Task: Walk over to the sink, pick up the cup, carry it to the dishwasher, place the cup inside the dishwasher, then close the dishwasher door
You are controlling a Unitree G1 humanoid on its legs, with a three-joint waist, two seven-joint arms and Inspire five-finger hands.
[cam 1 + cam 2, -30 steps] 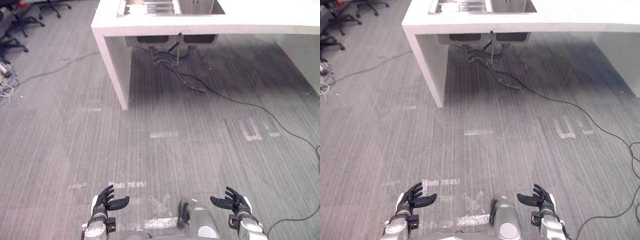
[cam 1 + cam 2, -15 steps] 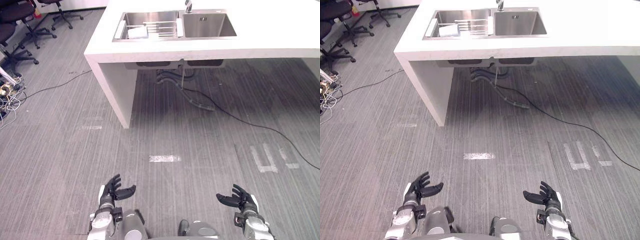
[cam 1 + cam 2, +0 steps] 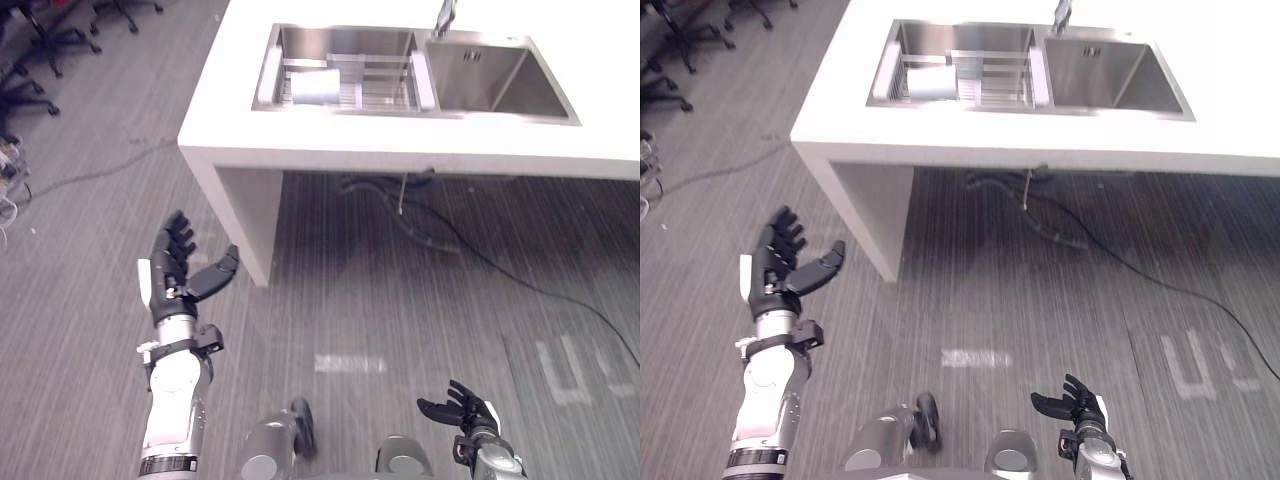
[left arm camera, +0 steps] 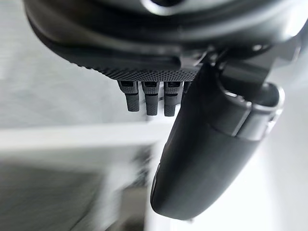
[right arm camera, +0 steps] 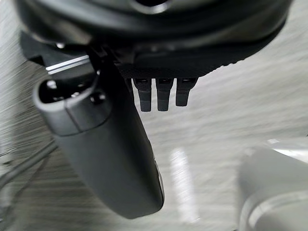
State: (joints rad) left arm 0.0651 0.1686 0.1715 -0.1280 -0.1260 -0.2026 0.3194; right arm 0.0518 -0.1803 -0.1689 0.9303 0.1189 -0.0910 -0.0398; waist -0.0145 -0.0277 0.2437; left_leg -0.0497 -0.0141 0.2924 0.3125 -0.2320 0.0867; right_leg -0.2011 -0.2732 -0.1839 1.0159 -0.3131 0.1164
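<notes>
Nearest me, the right hand (image 3: 462, 412) sits low over the grey striped carpet floor (image 3: 420, 300), fingers spread, holding nothing. The left hand (image 3: 172, 268) is raised higher on the left, fingers straight and wide apart, likewise empty. Beyond stands the white bench (image 3: 400, 152) with a stainless steel double sink (image 3: 500, 88). The pale cylindrical cup (image 3: 316, 86) is in the sink's left basin, apparently lying on its side on a wire rack (image 3: 385, 88).
</notes>
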